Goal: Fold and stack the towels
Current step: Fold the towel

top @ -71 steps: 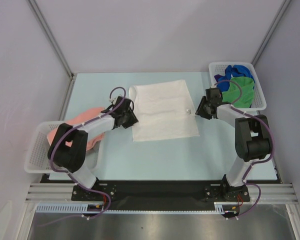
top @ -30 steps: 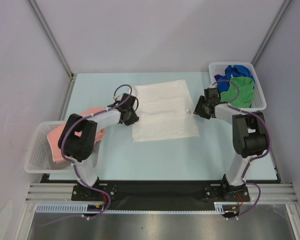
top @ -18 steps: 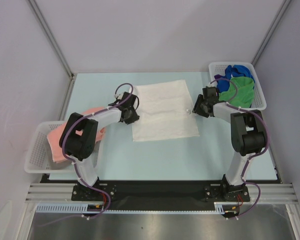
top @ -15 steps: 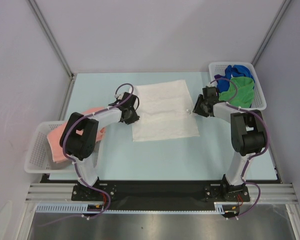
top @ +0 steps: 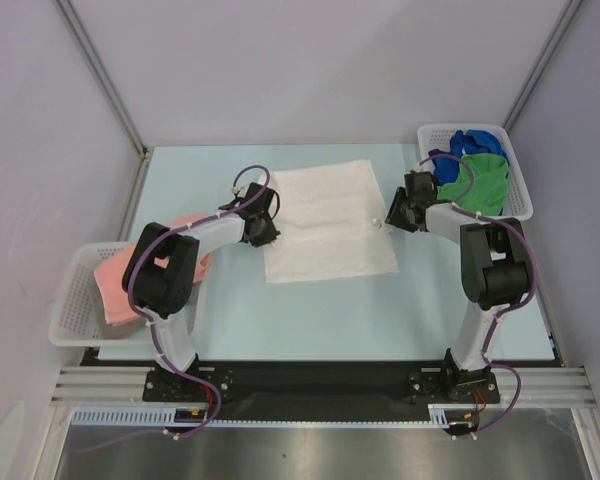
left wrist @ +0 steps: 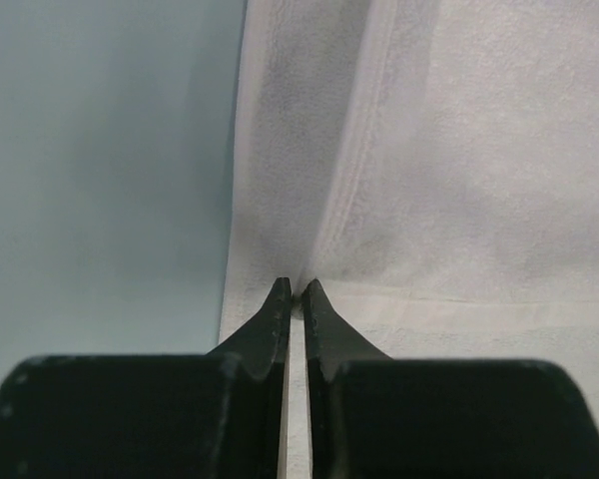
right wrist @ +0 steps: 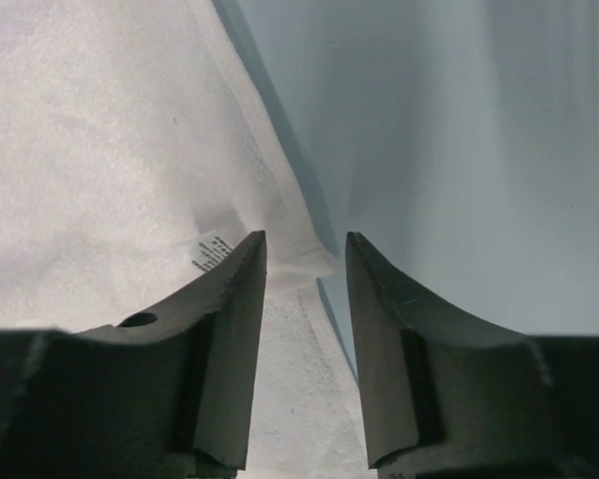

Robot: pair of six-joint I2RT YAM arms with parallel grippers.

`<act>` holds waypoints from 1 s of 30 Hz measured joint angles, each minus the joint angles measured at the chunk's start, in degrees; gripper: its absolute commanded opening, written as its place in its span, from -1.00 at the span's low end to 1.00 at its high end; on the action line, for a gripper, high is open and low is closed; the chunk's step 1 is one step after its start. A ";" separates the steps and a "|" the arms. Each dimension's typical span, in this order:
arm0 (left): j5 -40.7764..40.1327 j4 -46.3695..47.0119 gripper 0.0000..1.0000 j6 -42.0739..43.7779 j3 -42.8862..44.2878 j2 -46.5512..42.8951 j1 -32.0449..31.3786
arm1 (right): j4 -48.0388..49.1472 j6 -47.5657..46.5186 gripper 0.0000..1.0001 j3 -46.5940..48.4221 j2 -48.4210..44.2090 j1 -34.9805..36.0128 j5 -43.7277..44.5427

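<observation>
A white towel (top: 330,220) lies flat in the middle of the table. My left gripper (top: 269,234) is at its left edge; in the left wrist view the gripper (left wrist: 296,289) is shut on a pinch of the white towel (left wrist: 459,160), which rises in a ridge to the tips. My right gripper (top: 388,221) is at the right edge; in the right wrist view it (right wrist: 304,244) is open and straddles the towel's edge (right wrist: 100,150) beside the small tag (right wrist: 212,251). A salmon pink towel (top: 130,270) lies in the left basket. Blue (top: 475,142) and green (top: 480,180) towels lie in the right basket.
A white lattice basket (top: 70,310) stands at the table's left edge, another (top: 525,200) at the back right corner. Grey walls with metal posts close in the table on three sides.
Both grippers have moved a little inward and down onto the towel's left and right edges, and the left one has shut. The towel lies as before.
</observation>
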 measured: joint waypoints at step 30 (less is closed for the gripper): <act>2.58 -0.59 -0.99 2.12 2.73 -2.12 0.02 | -5.01 -0.57 -1.00 4.66 1.75 -0.04 -0.31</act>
